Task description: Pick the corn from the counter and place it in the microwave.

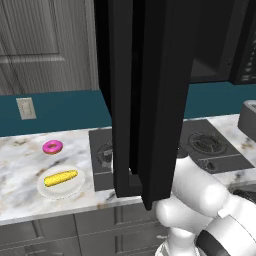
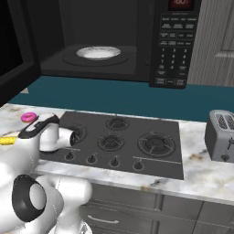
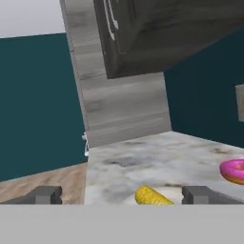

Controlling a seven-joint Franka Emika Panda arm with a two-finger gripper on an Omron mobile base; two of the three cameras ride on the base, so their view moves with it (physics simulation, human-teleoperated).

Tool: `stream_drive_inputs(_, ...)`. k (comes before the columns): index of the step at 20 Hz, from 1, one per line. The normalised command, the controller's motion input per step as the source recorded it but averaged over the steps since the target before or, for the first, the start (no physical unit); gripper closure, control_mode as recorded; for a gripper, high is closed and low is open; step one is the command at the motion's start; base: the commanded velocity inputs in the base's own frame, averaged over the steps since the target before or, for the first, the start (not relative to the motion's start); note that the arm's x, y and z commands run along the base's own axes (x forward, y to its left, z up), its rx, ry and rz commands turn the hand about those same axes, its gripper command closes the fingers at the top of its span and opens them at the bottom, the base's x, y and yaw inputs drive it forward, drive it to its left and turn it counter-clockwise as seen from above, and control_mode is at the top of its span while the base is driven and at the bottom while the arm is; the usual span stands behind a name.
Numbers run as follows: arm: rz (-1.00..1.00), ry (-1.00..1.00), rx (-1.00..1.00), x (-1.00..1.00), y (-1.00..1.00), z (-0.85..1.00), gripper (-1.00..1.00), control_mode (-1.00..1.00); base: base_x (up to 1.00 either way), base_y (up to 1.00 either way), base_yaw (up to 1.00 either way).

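1. White marble table (image 1: 20, 165) under teal wall, black microwave (image 2: 100, 41) above, door swung wide.
2. Yellow corn (image 1: 61, 177) lying on white plate (image 1: 72, 189), pink donut (image 1: 52, 147) near.
3. Pincer (image 3: 121, 195) spread wide, holding nothing, off to the right of corn.
4. Could roll away, or donut grabbed by mistake.
5. Might bump big door when lifting.

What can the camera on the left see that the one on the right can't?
Left base view alone: the white plate under the corn, a wall outlet, and the microwave's open door from the side.

Right base view alone: the microwave's cavity with its turntable plate.

Both: the corn, the pink donut, the stovetop, the microwave's keypad, a toaster and the marble counter.
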Motion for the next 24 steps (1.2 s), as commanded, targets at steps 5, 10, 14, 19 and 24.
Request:
stream_drive_inputs(5,0.25,0.00,-0.09,0.21,0.28,-0.17,-1.00,-1.00,0.00,0.00,0.00)
stream_drive_inputs(10,0.31,0.00,-0.10,0.30,0.17,-0.23,-1.00,-1.00,0.00,0.00,0.00)
stream_drive_inputs(14,0.24,-0.01,-0.05,0.19,0.25,-0.21,-1.00,-1.00,0.00,0.00,0.00)
stream_drive_inputs(19,0.19,-0.11,-0.01,0.00,0.19,-0.23,-1.00,-1.00,0.00,0.00,0.00)
stream_drive_inputs(24,0.12,-0.15,0.00,0.00,0.28,-0.02,-1.00,-1.00,0.00,0.00,0.00)
